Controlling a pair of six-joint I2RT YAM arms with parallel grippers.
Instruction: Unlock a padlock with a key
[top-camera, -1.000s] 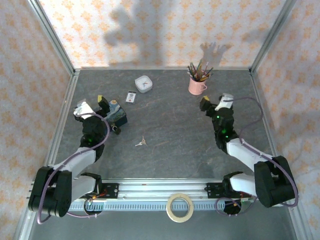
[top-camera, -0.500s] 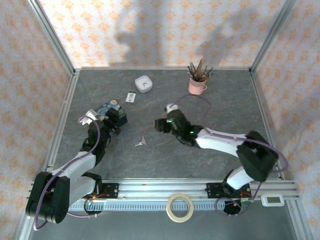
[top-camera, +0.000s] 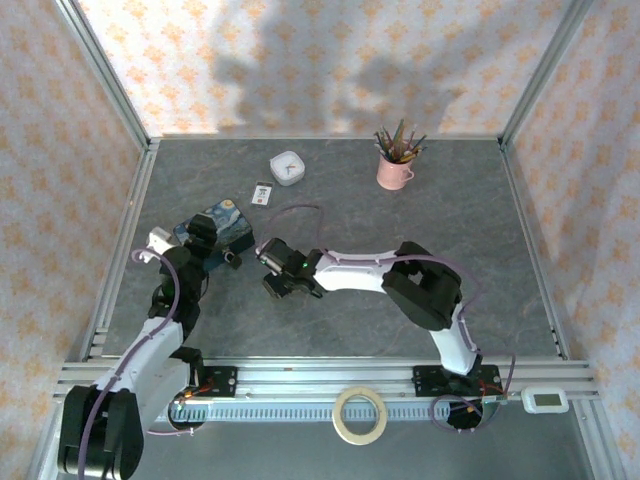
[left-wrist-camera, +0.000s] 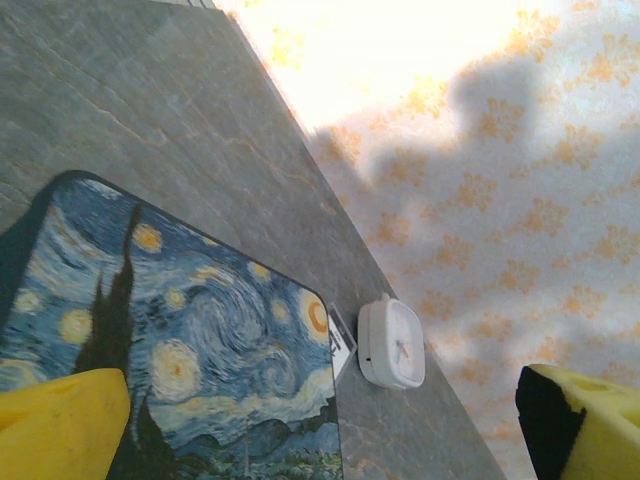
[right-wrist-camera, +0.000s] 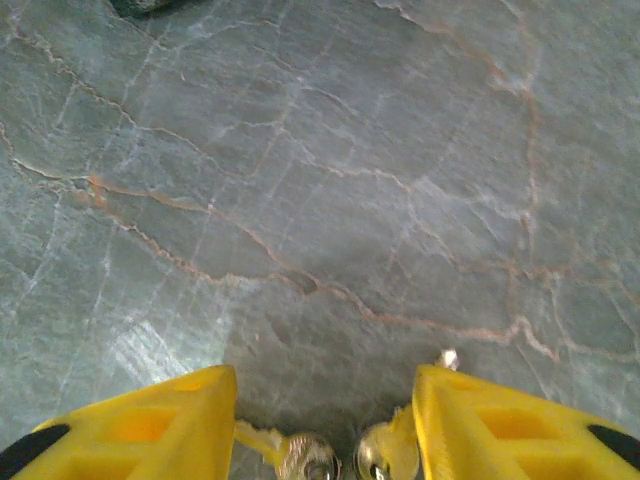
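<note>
The tiny dark padlock (top-camera: 232, 259) hangs at the middle of the front side of the blue painted box (top-camera: 225, 224). My left gripper (top-camera: 205, 233) hovers over that box (left-wrist-camera: 180, 350), wide open, its yellow fingertips (left-wrist-camera: 60, 425) far apart with nothing between them. My right gripper (top-camera: 279, 282) is down at the table to the right of the padlock. In the right wrist view the silvery key (right-wrist-camera: 310, 457), with a second round key head (right-wrist-camera: 385, 452) beside it, lies between my right gripper's (right-wrist-camera: 322, 430) yellow fingers (right-wrist-camera: 500, 420), which stand apart on either side.
A white square clock (top-camera: 289, 167) and a small white-and-black card (top-camera: 262, 193) lie behind the box; both show in the left wrist view, clock (left-wrist-camera: 392, 343) and card (left-wrist-camera: 341, 350). A pink cup of pencils (top-camera: 396, 165) stands at the back. A tape roll (top-camera: 360, 414) rests on the front rail.
My right arm swung from the right side across to the key and came down over it, its jaws narrowing. My left gripper shifted a little over the box and stayed open.
</note>
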